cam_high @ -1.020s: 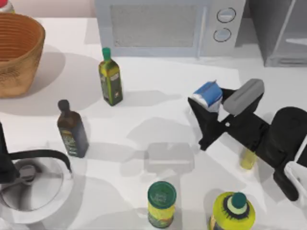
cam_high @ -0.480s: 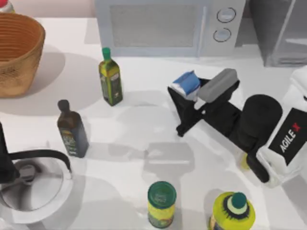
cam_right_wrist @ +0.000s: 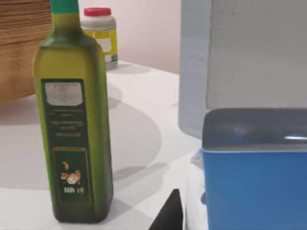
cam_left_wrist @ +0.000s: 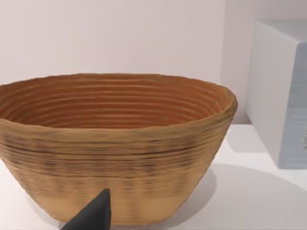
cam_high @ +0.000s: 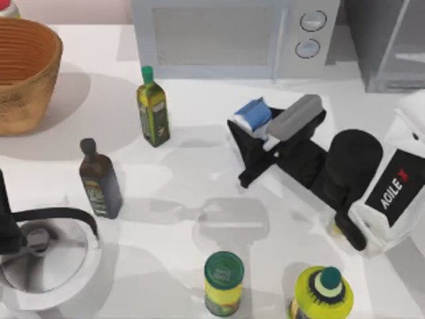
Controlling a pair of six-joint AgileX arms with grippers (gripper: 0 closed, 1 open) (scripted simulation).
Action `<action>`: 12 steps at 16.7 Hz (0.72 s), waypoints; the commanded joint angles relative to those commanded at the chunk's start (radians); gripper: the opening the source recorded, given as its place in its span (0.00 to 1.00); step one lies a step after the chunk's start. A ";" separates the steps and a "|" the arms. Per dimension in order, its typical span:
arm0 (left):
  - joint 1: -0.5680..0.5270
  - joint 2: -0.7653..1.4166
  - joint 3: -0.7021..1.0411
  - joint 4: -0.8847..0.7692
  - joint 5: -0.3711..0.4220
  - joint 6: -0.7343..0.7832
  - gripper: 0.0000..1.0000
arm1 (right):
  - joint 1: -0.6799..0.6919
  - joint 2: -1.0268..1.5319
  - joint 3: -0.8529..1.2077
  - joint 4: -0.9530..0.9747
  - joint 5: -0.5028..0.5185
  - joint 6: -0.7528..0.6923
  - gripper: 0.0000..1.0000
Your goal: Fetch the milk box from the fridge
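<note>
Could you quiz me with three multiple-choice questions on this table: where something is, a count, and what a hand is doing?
1. Where is the milk box?
A. Inside the basket
B. In front of the microwave, at the right hand
C. Beside the yellow-green can

2. How many bottles with labels stand left of the milk box in the top view?
A. Two
B. Four
C. None

3. What is the right hand doing?
A. Resting open on the table
B. Gripping the dark bottle
C. Closed on the milk box

Answers: 1 B, the blue carton sits at the black fingers just below the microwave. 2 A, the green-capped bottle and the dark bottle. 3 C, the carton sits between the fingers, and its blue face looms close in the right wrist view.
</note>
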 joint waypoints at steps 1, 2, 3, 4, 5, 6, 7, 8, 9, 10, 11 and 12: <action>0.000 0.000 0.000 0.000 0.000 0.000 1.00 | 0.000 0.000 0.000 0.000 0.000 0.000 0.23; 0.000 0.000 0.000 0.000 0.000 0.000 1.00 | 0.000 0.000 0.000 0.000 0.000 0.000 0.30; 0.000 0.000 0.000 0.000 0.000 0.000 1.00 | 0.000 0.000 0.000 0.000 0.000 0.000 0.38; 0.000 0.000 0.000 0.000 0.000 0.000 1.00 | 0.000 0.000 0.000 0.000 0.000 0.000 0.45; 0.000 0.000 0.000 0.000 0.000 0.000 1.00 | 0.000 0.000 0.000 0.000 0.000 0.000 0.53; 0.000 0.000 0.000 0.000 0.000 0.000 1.00 | 0.000 0.000 0.000 0.000 0.000 0.000 0.60; 0.000 0.000 0.000 0.000 0.000 0.000 1.00 | 0.000 0.000 0.000 0.000 0.000 0.000 0.68; 0.000 0.000 0.000 0.000 0.000 0.000 1.00 | 0.000 0.000 0.000 0.000 0.000 0.000 0.75; 0.000 0.000 0.000 0.000 0.000 0.000 1.00 | 0.000 0.000 0.000 0.000 0.000 0.000 0.83; 0.000 0.000 0.000 0.000 0.000 0.000 1.00 | 0.000 0.000 0.000 0.000 0.000 0.000 0.90; 0.000 0.000 0.000 0.000 0.000 0.000 1.00 | 0.000 0.000 0.000 0.000 0.000 0.000 0.98; 0.000 0.000 0.000 0.000 0.000 0.000 1.00 | 0.000 0.000 0.000 0.000 0.000 0.000 1.00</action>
